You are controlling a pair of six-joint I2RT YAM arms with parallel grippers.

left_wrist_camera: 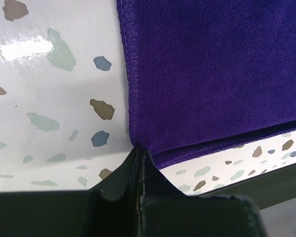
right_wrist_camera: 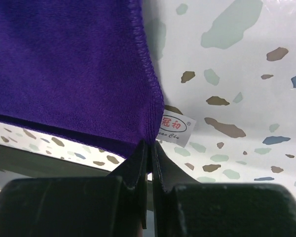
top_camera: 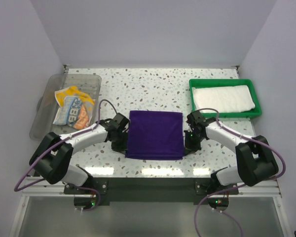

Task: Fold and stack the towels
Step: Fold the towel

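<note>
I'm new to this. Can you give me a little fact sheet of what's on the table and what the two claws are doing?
Centre: purple towel, lying flat on the table
Left gripper: shut, pinching the towel's near left corner
Right gripper: shut, pinching its near right corner
Green tray: white towel inside, far right
Clear bin: lettered towel, crumpled, far left

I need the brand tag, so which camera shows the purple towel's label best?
Right wrist: the white label shows close up at the corner of the purple towel. Top and left wrist views show the towel but no label.
</note>
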